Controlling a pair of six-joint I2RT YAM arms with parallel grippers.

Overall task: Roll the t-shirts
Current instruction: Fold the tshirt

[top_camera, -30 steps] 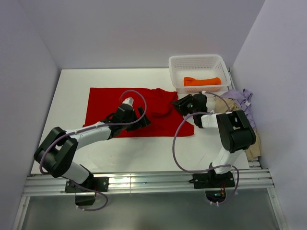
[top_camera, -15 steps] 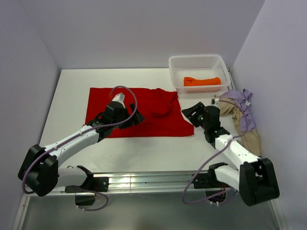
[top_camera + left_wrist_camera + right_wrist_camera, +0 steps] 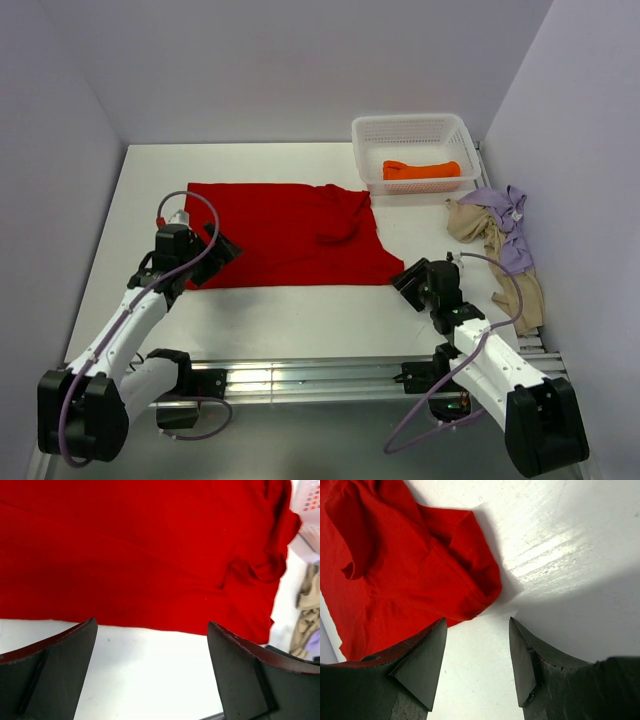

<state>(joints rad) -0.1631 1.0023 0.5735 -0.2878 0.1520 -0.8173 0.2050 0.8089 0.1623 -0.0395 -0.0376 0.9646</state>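
The left claw [image 3: 218, 248] covers the near left corner of the red t-shirt [image 3: 290, 228] from above, but does not touch the cloth. In its wrist view the shirt runs off the top and left edges. The claw's jaws are spread wide with nothing between them, and the shirt's near hem lies just beyond the fingertips. The right claw [image 3: 477, 622] is also spread and empty, and the shirt's folded near right corner lies just ahead of it and to its left. Past this claw to its right, the beige t-shirt [image 3: 472, 222] and the lavender t-shirt [image 3: 510, 228] are tangled, their outlines unclear. The orange t-shirt [image 3: 421, 169] lies rolled in the white basket [image 3: 408, 122], well ahead. The white worktop [image 3: 300, 315] is glossy, between pale lilac walls.
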